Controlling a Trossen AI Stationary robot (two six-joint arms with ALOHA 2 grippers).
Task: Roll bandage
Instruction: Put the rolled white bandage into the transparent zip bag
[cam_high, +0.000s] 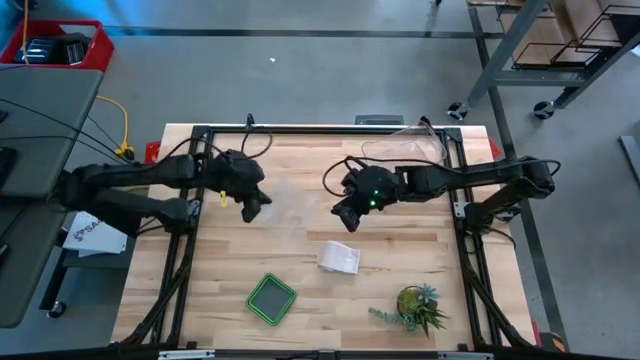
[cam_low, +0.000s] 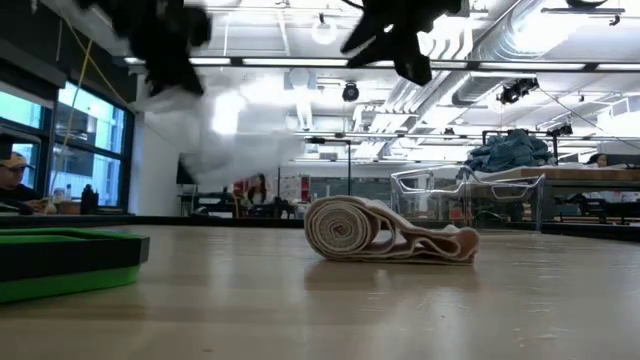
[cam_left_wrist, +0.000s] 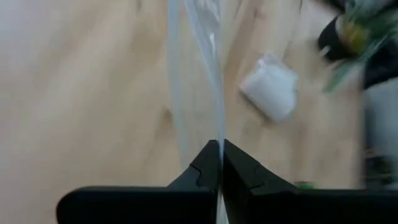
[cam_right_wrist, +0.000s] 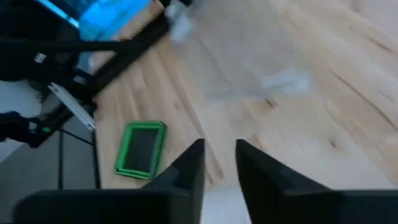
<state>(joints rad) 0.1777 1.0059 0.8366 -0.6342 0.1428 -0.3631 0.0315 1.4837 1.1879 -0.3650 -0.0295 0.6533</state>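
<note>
while the bandage (cam_high: 338, 257) lies as a loosely rolled white bundle on the tabletop (cam_high: 220, 320), bare wood spreads all round it, with the widest open stretch between it and the back edge. the green tray (cam_high: 271, 298) sits nearer the front edge than the bandage, toward the left arm's side, and the small plant (cam_high: 418, 307) stands toward the right arm's side, both apart from the bandage. a clear tub (cam_high: 405, 146) rests at the back edge, well apart from the bandage.

the low view shows what the high view hides: the bandage (cam_low: 385, 236) has a coiled end and a flattened, folded tail lying on the wood. the left wrist view shows a thin clear plastic sheet (cam_left_wrist: 198, 68) hanging from that hand's closed fingertips, with the bandage (cam_left_wrist: 269, 92) on the wood beyond. the right wrist view shows the green tray (cam_right_wrist: 141, 149) and part of the bandage.

the left hand (cam_high: 251, 209) hangs above the tabletop, behind the bandage and to its left, pinched tight on the plastic sheet. the right hand (cam_high: 347, 218) hovers behind the bandage, nearly over it, fingers narrowly parted and holding nothing.
</note>
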